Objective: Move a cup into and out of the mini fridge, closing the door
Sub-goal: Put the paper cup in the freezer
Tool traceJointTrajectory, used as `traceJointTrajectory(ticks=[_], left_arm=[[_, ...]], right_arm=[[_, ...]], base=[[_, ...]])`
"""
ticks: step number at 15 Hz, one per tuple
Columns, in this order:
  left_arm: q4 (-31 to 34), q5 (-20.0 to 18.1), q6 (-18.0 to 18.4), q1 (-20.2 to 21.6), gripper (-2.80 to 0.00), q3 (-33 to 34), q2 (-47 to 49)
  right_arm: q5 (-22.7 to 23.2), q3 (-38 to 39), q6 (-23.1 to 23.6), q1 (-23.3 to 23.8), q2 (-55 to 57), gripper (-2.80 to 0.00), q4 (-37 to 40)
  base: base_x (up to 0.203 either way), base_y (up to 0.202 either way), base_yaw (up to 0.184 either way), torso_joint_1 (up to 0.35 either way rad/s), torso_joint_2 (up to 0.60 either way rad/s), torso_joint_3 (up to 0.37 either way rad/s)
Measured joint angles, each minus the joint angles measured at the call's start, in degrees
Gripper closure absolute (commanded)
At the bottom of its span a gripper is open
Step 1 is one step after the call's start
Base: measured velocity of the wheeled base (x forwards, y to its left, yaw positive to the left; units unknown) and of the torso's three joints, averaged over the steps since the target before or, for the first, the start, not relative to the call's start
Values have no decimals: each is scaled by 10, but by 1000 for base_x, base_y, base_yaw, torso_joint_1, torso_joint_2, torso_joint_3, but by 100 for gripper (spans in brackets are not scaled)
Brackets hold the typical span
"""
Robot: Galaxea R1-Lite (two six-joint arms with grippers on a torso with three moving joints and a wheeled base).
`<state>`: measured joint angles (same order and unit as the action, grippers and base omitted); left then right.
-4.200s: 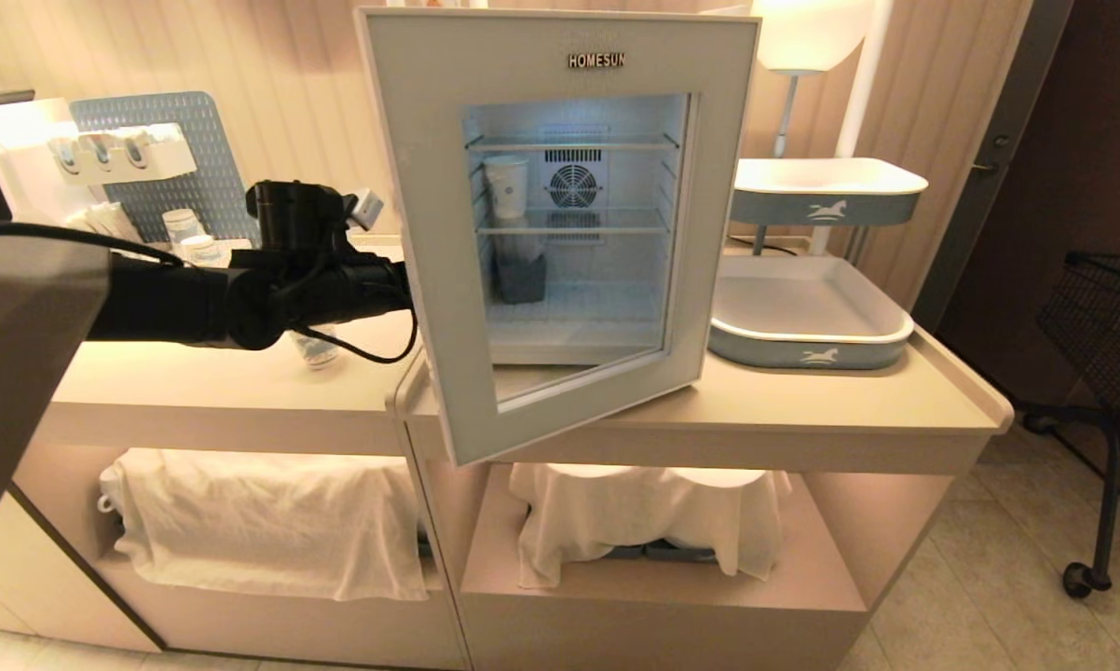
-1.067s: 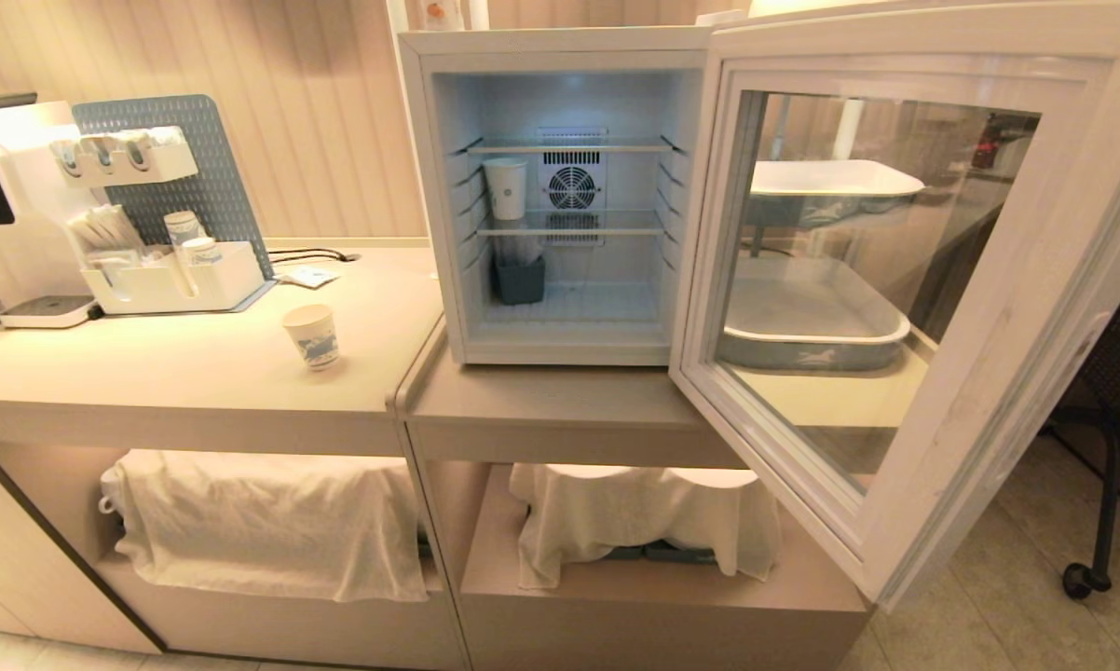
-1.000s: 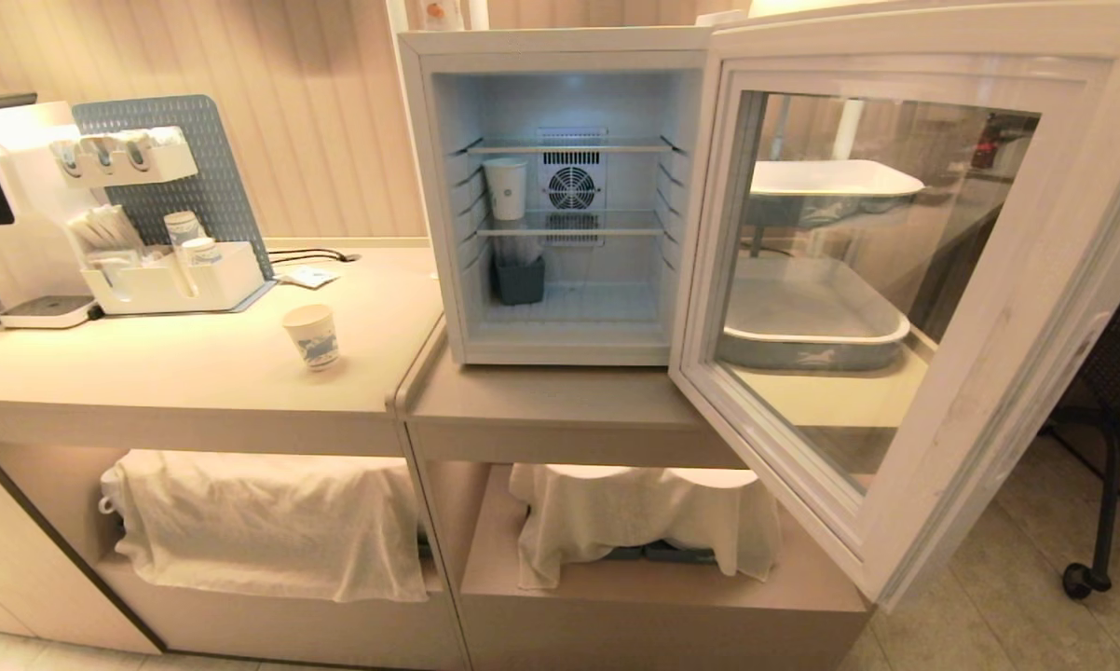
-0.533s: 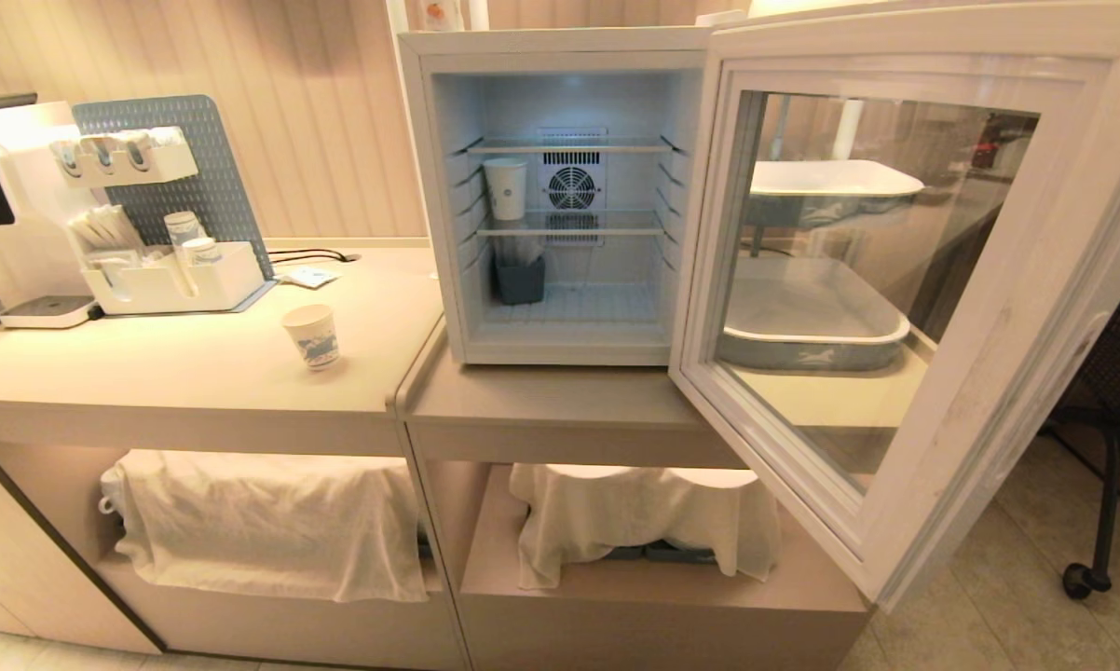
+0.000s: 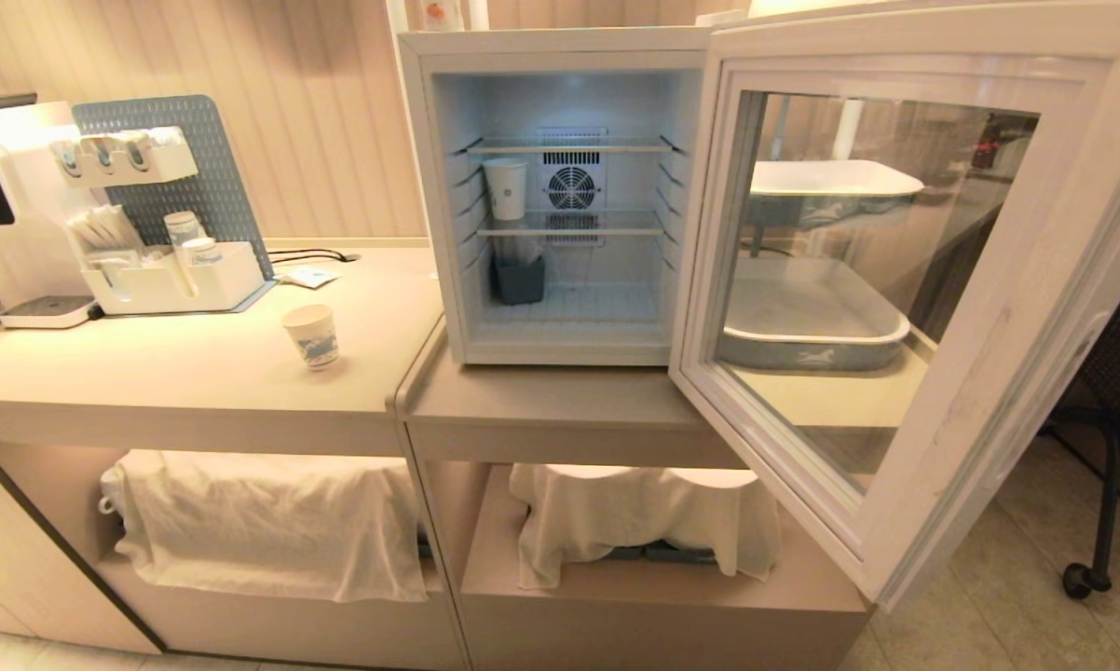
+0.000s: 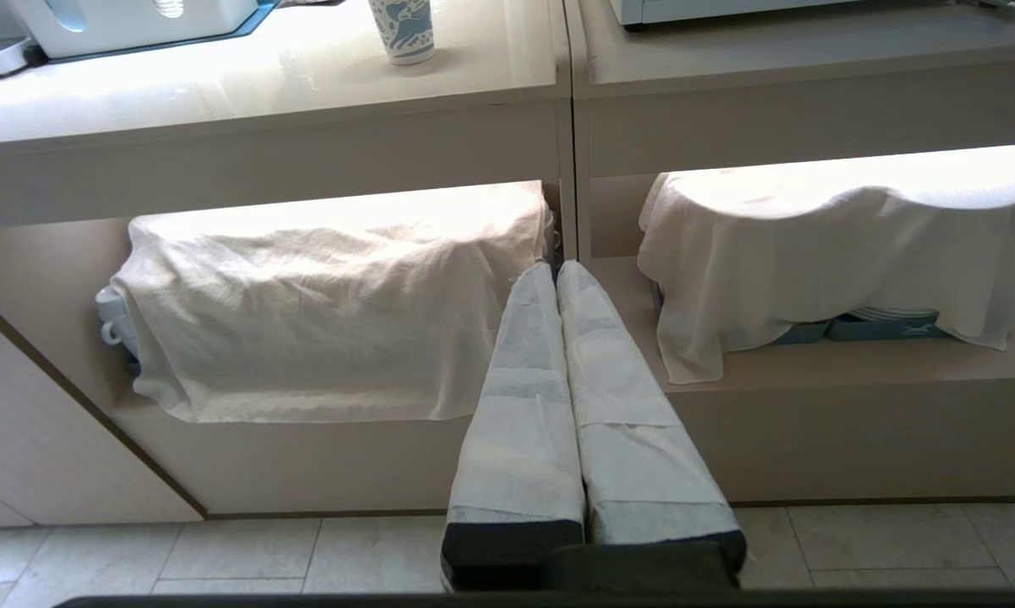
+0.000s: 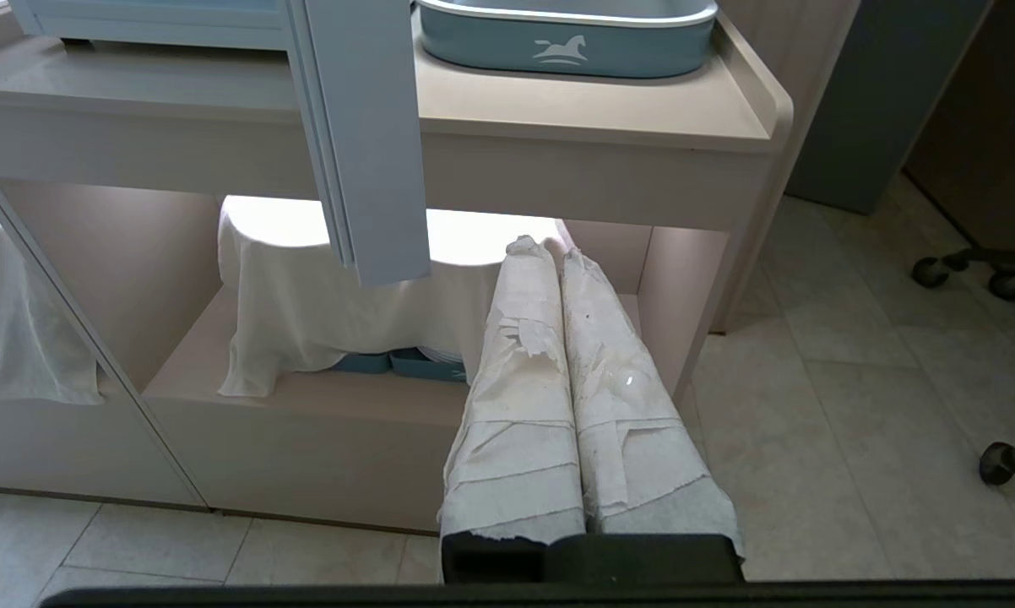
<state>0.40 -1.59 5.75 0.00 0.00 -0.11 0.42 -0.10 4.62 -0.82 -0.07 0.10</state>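
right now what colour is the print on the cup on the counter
Blue, on the white cup; it shows best in the left wrist view.

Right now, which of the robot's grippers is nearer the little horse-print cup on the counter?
Left. The left gripper hangs low before the shelf below the cup; the right gripper hangs low under the open door, farther off.

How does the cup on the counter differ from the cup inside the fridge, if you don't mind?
The counter cup is short with a blue print; the fridge cup is taller with only a small mark. The counter cup stands on the counter; the fridge cup stands on a wire shelf. Both are white and upright.
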Motion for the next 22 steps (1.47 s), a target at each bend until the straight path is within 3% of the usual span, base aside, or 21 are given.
traceJointTrajectory(ticks=[14,22], left_arm=[[-1,1,-12,0,0,0,0],[-2,-2,-10,1,0,0,0]], right_arm=[[0,0,0,1,0,0,0],[0,0,1,0,0,0,1]], base=[[0,3,0,0,0,0],[0,175,-1,2,2,3]])
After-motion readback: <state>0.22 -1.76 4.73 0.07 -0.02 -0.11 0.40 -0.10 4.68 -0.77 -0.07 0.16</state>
